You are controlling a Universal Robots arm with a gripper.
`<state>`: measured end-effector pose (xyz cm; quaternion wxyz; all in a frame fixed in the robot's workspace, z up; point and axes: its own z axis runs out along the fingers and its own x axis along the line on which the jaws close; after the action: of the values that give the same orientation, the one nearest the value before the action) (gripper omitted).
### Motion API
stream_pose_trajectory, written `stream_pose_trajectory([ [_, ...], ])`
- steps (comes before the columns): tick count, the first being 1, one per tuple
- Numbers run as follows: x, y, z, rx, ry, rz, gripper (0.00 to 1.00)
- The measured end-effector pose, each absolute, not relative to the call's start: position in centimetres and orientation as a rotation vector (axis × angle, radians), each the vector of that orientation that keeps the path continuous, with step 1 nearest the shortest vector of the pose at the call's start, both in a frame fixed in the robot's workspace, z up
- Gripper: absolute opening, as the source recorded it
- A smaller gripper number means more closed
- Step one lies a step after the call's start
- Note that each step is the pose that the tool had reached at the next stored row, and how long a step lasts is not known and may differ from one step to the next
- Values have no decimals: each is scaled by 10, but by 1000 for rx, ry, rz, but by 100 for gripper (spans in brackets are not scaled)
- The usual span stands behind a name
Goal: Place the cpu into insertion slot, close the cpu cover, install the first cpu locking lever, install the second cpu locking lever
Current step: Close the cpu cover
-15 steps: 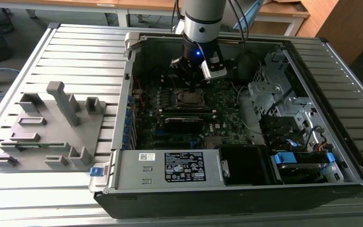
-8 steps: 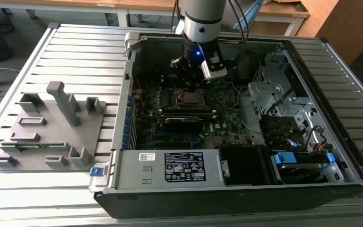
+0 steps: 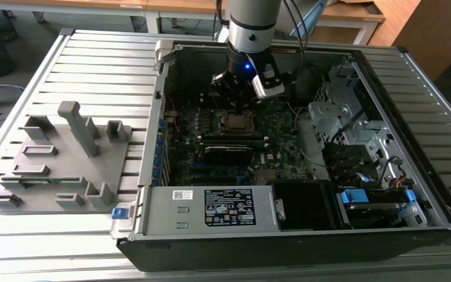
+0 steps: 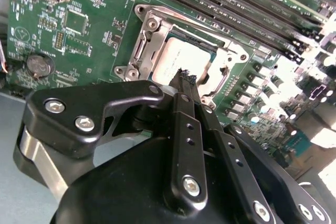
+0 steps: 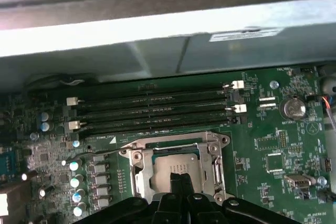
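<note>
End effector (image 4: 185, 78) poised over cpu (image 4: 177, 55)
Fingers pressed together, holding nothing; cpu cover (image 4: 146, 44) lies flat around cpu.

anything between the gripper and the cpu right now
Nothing visible does. The black gripper points at the flat grey metal-topped cpu; the thin silver frame cover only borders it, leaving its top bare.

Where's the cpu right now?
In the second wrist view, the cpu sits in the insertion slot on the motherboard, right at the gripper tips and beside the long memory slots.
</note>
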<state>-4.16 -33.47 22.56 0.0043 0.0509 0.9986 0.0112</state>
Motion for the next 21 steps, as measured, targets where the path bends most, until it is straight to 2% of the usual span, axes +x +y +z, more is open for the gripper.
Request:
stream_pose_trajectory([
  [21, -52, -335, 219, 1, 3134, 29, 10],
])
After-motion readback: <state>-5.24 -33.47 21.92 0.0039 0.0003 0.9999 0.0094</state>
